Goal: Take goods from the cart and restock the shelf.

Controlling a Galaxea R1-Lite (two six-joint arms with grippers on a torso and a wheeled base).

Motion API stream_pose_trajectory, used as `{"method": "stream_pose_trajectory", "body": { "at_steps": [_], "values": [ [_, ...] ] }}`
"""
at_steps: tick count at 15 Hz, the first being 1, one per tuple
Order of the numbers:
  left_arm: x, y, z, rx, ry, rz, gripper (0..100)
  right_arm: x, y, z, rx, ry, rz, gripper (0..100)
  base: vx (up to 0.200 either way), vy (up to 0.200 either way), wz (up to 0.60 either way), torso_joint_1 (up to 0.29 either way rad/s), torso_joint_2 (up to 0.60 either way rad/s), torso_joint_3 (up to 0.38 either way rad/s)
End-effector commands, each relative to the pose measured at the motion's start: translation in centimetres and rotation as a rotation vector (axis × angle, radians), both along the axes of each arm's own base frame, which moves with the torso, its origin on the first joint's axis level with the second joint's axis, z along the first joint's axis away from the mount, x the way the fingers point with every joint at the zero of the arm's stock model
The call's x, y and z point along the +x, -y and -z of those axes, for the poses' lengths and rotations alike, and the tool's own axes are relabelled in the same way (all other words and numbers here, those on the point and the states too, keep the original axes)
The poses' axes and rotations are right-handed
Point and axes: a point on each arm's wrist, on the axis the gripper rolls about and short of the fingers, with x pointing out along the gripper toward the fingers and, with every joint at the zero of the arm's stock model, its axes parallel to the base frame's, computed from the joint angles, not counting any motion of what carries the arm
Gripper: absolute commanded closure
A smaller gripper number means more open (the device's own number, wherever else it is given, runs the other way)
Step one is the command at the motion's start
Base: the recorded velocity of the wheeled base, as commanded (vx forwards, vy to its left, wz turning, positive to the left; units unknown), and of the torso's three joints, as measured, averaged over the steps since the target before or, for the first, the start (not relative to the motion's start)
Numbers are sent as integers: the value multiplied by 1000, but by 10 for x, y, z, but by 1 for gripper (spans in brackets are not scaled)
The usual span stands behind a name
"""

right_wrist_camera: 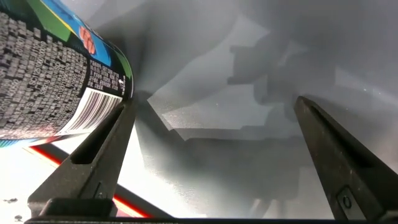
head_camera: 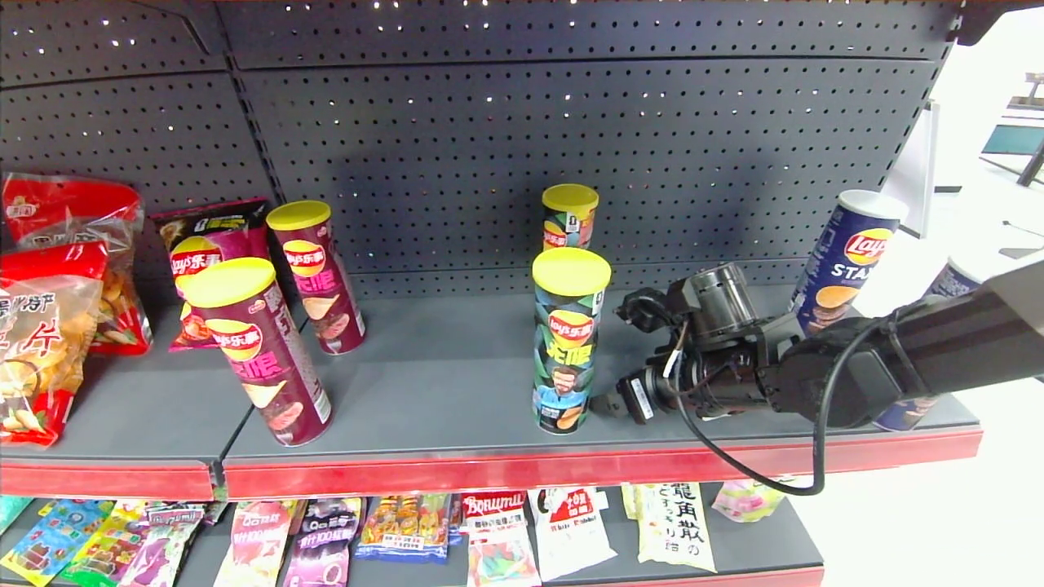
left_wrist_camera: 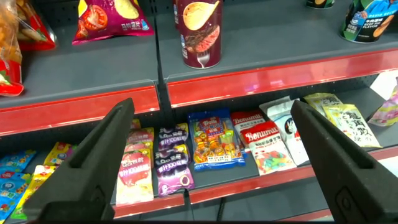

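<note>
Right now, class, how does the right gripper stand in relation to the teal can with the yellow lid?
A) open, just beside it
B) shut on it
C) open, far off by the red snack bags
A: the right gripper has its jaws spread over the grey shelf, and the teal can stands upright just beside it, not between them.

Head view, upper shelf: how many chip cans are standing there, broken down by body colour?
Maroon cans: 2
Green patterned cans: 2
Dark blue cans: 2, one partly hidden
Total: 6
</note>
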Motion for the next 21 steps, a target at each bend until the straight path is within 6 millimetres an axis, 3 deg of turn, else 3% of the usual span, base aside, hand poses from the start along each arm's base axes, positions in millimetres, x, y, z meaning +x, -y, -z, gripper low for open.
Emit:
{"method": "stream_pose_trajectory", "body": {
  "at_steps": [1, 5, 9, 10, 12, 14, 15, 16, 18, 19, 20, 21],
  "values": [
    [0, 0, 0, 0, -2, 0, 0, 0, 0, 1, -2, -2, -2, 0, 0, 0, 0, 0, 0, 0],
    [0, 0, 0, 0, -2, 0, 0, -2, 4, 0, -4, -3, 10, 0, 0, 0, 0, 0, 0, 0],
    [0, 0, 0, -1, -2, 0, 0, -24, 24, -33, 31, 60, 30, 0, 0, 0, 0, 0, 0, 0],
    [0, 0, 0, -3, -2, 1, 0, -45, 33, -57, 56, 120, 27, 0, 0, 0, 0, 0, 0, 0],
    [0, 0, 0, -3, -2, 3, 0, -78, 47, -77, 74, 184, 37, 0, 0, 0, 0, 0, 0, 0],
    [0, 0, 0, -3, -2, 7, 0, -124, 70, -102, 123, 286, 37, 0, 0, 0, 0, 0, 0, 0],
    [0, 0, 0, -4, -2, 9, 0, -136, 76, -109, 141, 321, 38, 0, 0, 0, 0, 0, 0, 0],
    [0, 0, 0, -4, -2, 9, 0, -168, 93, -130, 193, 434, 39, 0, 0, 0, 0, 0, 0, 0],
    [0, 0, 0, -4, -2, 9, 0, -202, 119, -151, 235, 585, 139, 0, 0, 0, 0, 0, 0, 0],
    [0, 0, 0, -2, -2, 9, 0, -228, 144, -157, 249, 688, 261, 0, 0, 0, 0, 0, 0, 0],
    [0, 0, 0, -2, -2, 9, 0, -240, 154, -153, 242, 722, 314, 0, 0, 0, 0, 0, 0, 0],
    [0, 0, 0, -4, -2, 9, 0, -269, 170, -129, 200, 772, 399, 0, 0, 0, 0, 0, 0, 0]
  ]
}}
